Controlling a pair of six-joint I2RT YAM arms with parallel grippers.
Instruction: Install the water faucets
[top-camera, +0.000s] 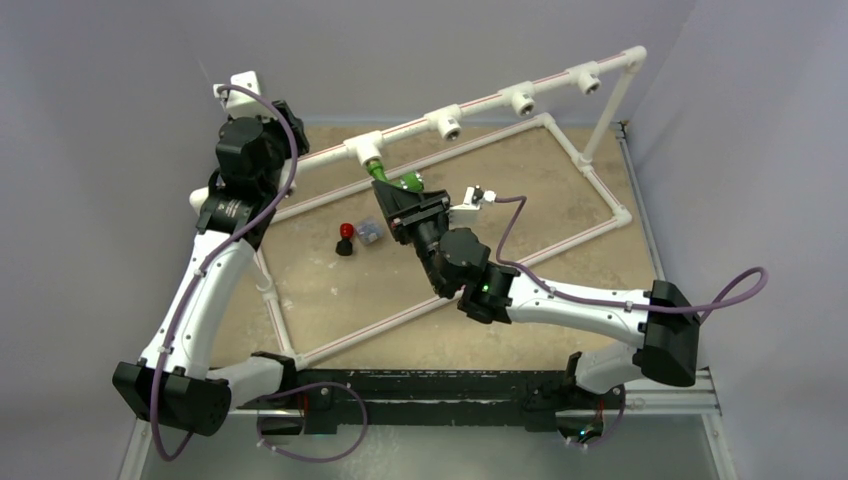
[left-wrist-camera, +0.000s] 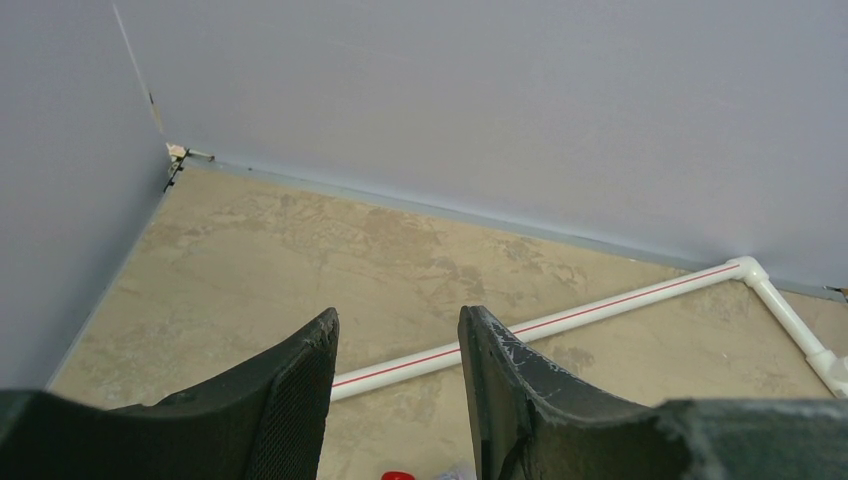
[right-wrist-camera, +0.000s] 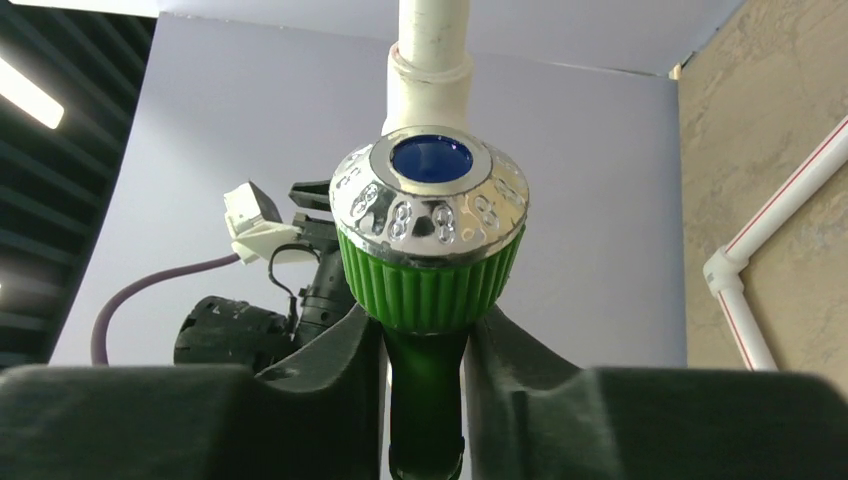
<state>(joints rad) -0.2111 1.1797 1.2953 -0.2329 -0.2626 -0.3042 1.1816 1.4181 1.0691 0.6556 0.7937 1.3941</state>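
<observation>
The green faucet (top-camera: 383, 174) sits with its end at the second white tee fitting (top-camera: 365, 149) from the left of the raised pipe. My right gripper (top-camera: 398, 200) is shut on it. In the right wrist view the fingers clamp the faucet's dark green neck (right-wrist-camera: 425, 385) just under its ribbed green knob with a silver cap (right-wrist-camera: 430, 240). The black faucet with the red knob (top-camera: 345, 238) stands on the board, and the white and blue faucet (top-camera: 369, 233) lies beside it. My left gripper (left-wrist-camera: 398, 325) is open and empty, held high at the back left (top-camera: 285, 125).
The white pipe frame (top-camera: 590, 232) rings the tan board. Three more open tee fittings (top-camera: 448, 124) line the raised pipe toward the right. Grey walls close the back and sides. The base pipe (left-wrist-camera: 600, 309) runs below the left gripper.
</observation>
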